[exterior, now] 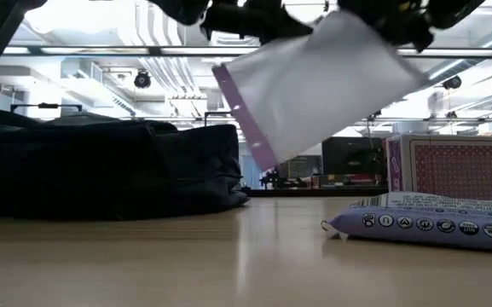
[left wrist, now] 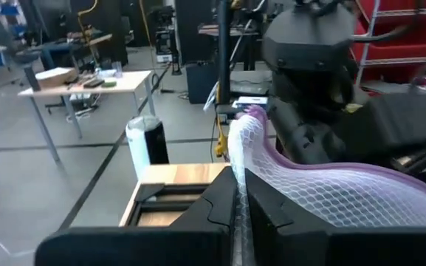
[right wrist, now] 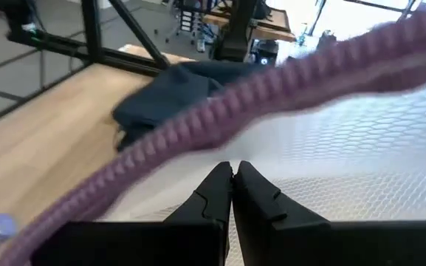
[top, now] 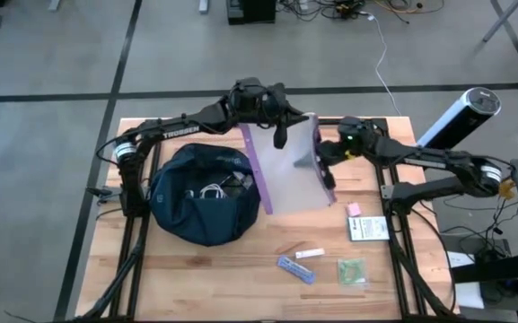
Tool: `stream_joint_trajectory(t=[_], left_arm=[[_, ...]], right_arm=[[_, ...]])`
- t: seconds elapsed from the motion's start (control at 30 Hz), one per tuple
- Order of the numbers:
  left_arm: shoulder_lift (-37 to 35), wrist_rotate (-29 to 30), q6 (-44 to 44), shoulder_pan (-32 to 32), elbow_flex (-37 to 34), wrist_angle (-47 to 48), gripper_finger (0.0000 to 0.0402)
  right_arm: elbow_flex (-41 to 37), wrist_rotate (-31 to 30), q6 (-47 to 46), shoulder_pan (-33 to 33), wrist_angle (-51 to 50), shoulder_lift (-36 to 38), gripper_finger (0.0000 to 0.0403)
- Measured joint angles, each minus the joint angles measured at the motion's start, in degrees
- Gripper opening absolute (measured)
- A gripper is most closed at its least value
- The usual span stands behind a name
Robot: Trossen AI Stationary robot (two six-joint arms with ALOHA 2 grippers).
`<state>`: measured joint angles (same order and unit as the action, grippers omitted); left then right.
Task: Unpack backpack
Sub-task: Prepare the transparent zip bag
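Backpack (top: pixel 196 205) position: on the left half of the wooden tabletop (top: pixel 241 265), lying flat with its top open. A white cable (top: pixel 212 190) and other dark contents show inside the opening. In the low view the backpack (exterior: pixel 101 166) appears as a low dark mass resting on the tabletop surface.

Pouch (top: pixel 287 166) position: a clear mesh pouch with a purple edge, held in the air above the tabletop, just right of the backpack. Both arms hold it. In the low view the pouch (exterior: pixel 314 81) hangs tilted, clear of the surface, with the purple edge on its lower left side.

Left tool (top: pixel 279 135): located at the far edge of the pouch, near the tabletop's back. Its fingers (left wrist: pixel 224 207) are pressed together with the mesh pinched between them.

Right tool (top: pixel 320 161): located at the pouch's right side. Its fingers (right wrist: pixel 216 193) are closed onto the mesh surface, with the purple zip edge (right wrist: pixel 220 111) running across just beyond them.

Items on the right front area of the tabletop, all apart from the backpack:
- a purple wrapped packet (top: pixel 295 268)
- a small white strip (top: pixel 310 254)
- a green packet (top: pixel 352 271)
- a card box (top: pixel 368 228)
- a small pink item (top: pixel 353 209)
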<state>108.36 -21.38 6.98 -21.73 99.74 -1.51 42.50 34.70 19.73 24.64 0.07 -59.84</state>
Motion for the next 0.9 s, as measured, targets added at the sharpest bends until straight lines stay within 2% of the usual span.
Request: stream_joint_trajectory(t=[0.17,0.3,0.37,0.47,0.6,0.7,0.83,0.9], left_arm=[[-0.1,-0.3,4.8,3.9,3.8,7.5,0.0],[-0.4,-0.2,8.1,4.9,9.7,16.4,0.0],[-0.6,1.0,9.5,4.8,13.3,21.8,0.0],[-0.7,3.5,11.6,4.7,18.6,30.6,0.0],[-0.7,5.2,12.5,4.8,25.2,40.3,0.0],[-1.1,6.2,11.4,5.1,28.3,45.3,0.0],[-0.9,14.3,12.3,6.1,32.2,57.0,0.0],[-1.1,16.6,12.4,6.3,34.3,60.6,0.0]], right_arm=[[0.0,-8.0,-1.9,-2.1,-8.4,6.4,0.0],[0.6,-10.7,-4.0,-5.2,-7.6,8.1,0.0],[0.7,-12.0,-5.9,-7.9,-5.5,7.0,0.0],[1.9,-19.0,-6.9,-12.2,-1.7,3.0,0.0],[7.2,-22.4,-6.3,-14.5,-0.8,-3.4,0.0],[11.6,-22.8,-6.0,-14.8,-1.2,-6.8,0.0],[16.4,-22.7,-2.5,-14.8,-1.7,-9.2,0.0],[18.5,-22.7,-1.2,-14.8,-1.3,-10.6,0.0]])
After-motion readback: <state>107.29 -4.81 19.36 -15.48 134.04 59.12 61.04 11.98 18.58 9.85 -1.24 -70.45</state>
